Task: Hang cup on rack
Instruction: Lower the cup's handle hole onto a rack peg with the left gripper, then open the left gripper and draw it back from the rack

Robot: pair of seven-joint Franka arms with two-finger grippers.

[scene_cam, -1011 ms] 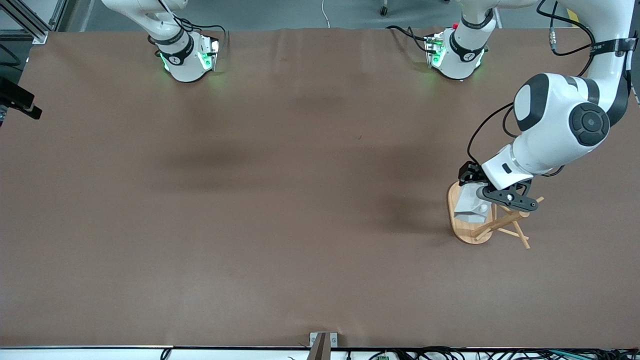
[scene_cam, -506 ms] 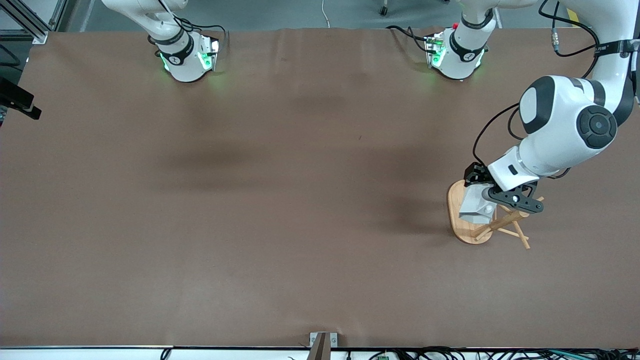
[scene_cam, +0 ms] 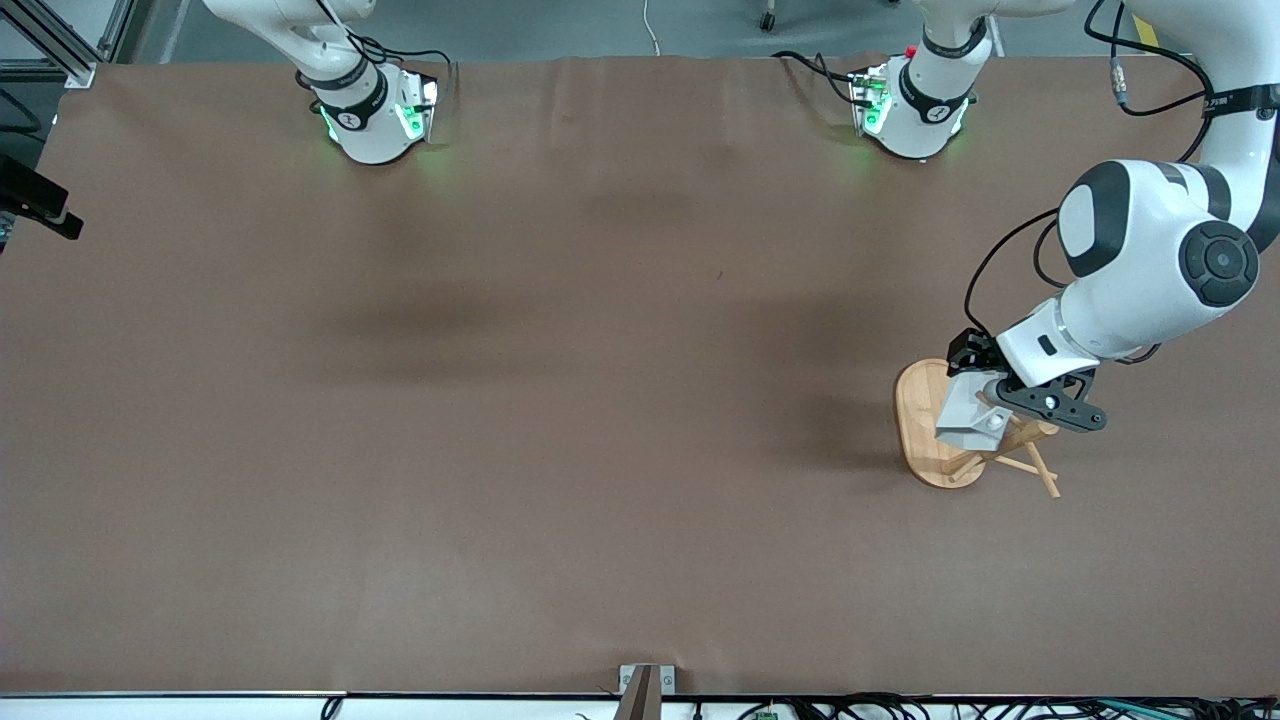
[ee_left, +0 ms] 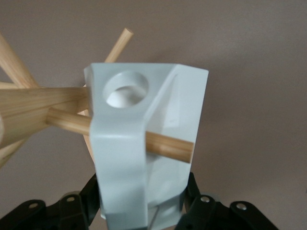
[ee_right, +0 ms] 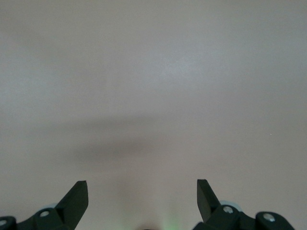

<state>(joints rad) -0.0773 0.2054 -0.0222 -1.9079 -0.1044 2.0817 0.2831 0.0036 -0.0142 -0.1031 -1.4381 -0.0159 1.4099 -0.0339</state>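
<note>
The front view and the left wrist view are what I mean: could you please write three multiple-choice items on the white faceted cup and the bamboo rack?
1. The white faceted cup is over:
A. the light bamboo rack's oval base
B. the table's middle
C. the right arm's base

2. The cup's handle tab has how many round holes?
A. none
B. one
C. three

3. The left gripper is:
A. open, holding nothing
B. shut on the cup
C. out of view

Answers: 1 A, the front view shows it there. 2 B, one hole shows. 3 B, dark fingers flank the cup.
</note>
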